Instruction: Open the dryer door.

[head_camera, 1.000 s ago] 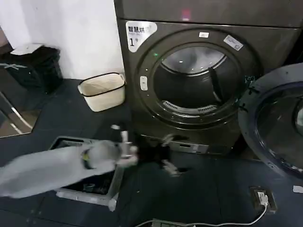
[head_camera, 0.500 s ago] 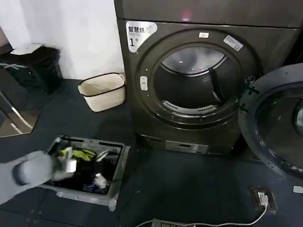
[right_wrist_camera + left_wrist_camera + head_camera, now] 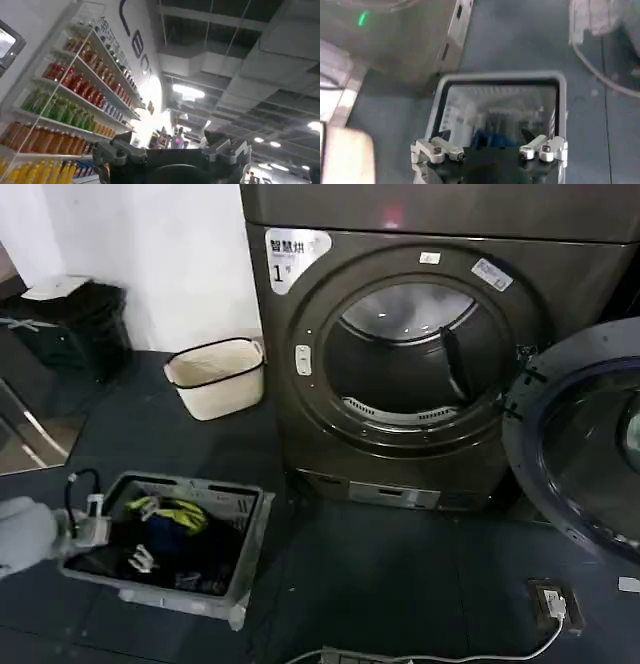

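The dryer [image 3: 290, 419], dark grey-brown with a white "1" label [image 3: 292, 252], stands with its round drum opening [image 3: 410, 354] uncovered. The dryer door [image 3: 600, 454] hangs swung wide to the right, its grey-blue inner side and dark glass facing me. My left arm [image 3: 25, 539] is low at the far left, beside a grey laundry basket. In the left wrist view my left gripper [image 3: 490, 150] is open and holds nothing, hovering over that basket [image 3: 495, 77], with the dryer's lower front [image 3: 405, 45] beyond. My right gripper [image 3: 172, 150] is open and points up at a ceiling.
The grey basket [image 3: 250, 519] of clothes lies on the dark floor left of the dryer. A white bin [image 3: 215, 374] stands by the wall. A power strip [image 3: 555, 604] and white cable [image 3: 480, 656] lie at the front right.
My left arm has drawn back leftward from in front of the dryer's base, across the basket, to the view's left edge. The door has stayed open.
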Controlling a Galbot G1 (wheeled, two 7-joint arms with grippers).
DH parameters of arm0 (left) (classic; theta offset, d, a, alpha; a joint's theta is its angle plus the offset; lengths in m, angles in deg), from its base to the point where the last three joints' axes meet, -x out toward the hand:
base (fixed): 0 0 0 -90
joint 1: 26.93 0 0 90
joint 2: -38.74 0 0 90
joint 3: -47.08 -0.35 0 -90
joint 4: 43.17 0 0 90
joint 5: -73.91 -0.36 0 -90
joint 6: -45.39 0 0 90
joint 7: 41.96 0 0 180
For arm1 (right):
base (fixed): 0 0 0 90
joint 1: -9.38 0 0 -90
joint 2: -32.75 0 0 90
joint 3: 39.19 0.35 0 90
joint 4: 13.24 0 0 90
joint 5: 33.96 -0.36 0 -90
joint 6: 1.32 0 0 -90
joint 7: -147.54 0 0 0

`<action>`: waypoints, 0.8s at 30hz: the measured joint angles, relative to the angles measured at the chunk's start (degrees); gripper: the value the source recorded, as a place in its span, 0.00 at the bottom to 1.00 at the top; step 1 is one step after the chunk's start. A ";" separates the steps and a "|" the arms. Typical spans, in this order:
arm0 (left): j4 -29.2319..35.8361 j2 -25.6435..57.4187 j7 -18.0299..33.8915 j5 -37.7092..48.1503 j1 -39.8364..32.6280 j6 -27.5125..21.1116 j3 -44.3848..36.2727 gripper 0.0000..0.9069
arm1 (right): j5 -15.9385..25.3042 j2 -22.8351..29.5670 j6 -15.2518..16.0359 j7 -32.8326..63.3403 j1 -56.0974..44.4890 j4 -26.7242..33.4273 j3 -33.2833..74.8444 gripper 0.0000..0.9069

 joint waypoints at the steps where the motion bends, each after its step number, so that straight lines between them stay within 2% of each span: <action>1: -0.14 0.23 0.00 -0.22 0.15 -0.36 0.30 1.00 | 0.00 0.10 0.00 0.02 -0.01 -0.10 -0.07 1.00; 14: -1.65 0.19 -1.40 -2.69 0.43 -3.88 2.54 1.00 | 0.07 0.41 0.14 0.09 -0.19 -0.83 -0.19 1.00; 24: -1.75 0.70 -4.50 -8.00 0.61 -3.05 2.71 1.00 | 0.07 1.22 0.09 -0.08 -0.50 -1.29 -0.12 1.00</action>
